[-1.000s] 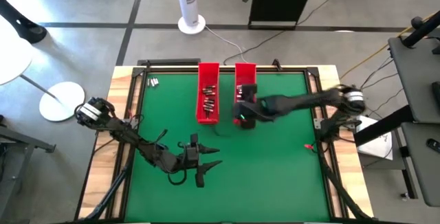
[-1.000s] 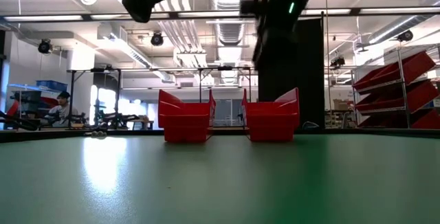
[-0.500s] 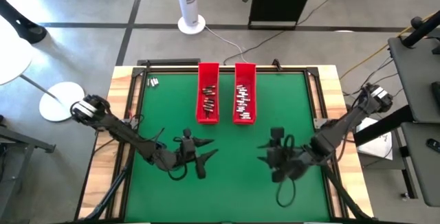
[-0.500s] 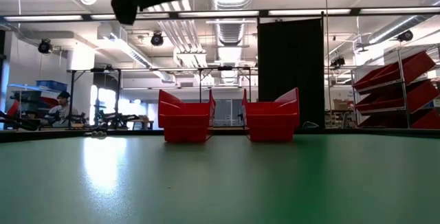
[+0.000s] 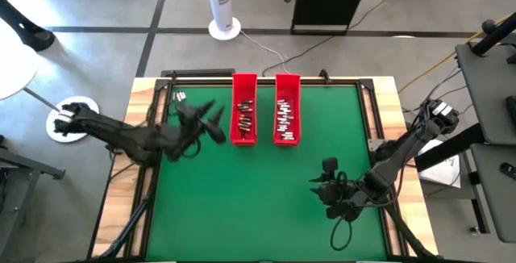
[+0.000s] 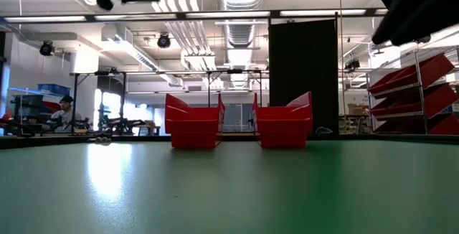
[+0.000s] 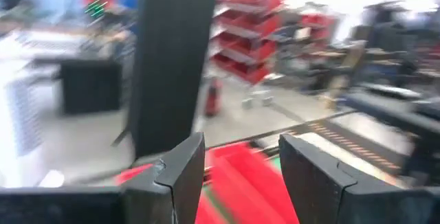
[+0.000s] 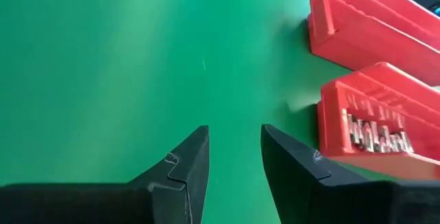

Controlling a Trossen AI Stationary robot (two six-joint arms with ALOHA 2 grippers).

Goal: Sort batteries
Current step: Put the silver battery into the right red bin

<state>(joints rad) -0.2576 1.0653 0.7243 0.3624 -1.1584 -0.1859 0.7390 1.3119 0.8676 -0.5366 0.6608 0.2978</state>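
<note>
My left pincer point(image 5: 211, 120) hangs above the green felt-covered table point(image 5: 242, 198), at about ten o'clock from the table's centre, just beside the long side of the left red plastic rectangular tray point(image 5: 244, 110). Its two dark fingers point(image 7: 185, 172) stand apart with nothing between them; the view along them is blurred, showing only red tray plastic and the room beyond.

My right pincer point(image 5: 316, 189) is over the table at about four o'clock from centre, well apart from both trays. Its dark fingers point(image 8: 189, 162) show a narrow gap, with bare green surface visible between them; they hold nothing.

The small silvery-grey and darker cylindrical batteries point(image 5: 244, 116) lie in a loose scatter in the left tray. A denser row of batteries fills the right red plastic rectangular tray point(image 5: 287, 110), which stands parallel to the first and just beside it, both at twelve o'clock on the table. A few loose batteries point(image 5: 179, 96) lie at the table's eleven o'clock corner, near the wooden edge.

From table height both trays stand upright, side by side, not touching.
</note>
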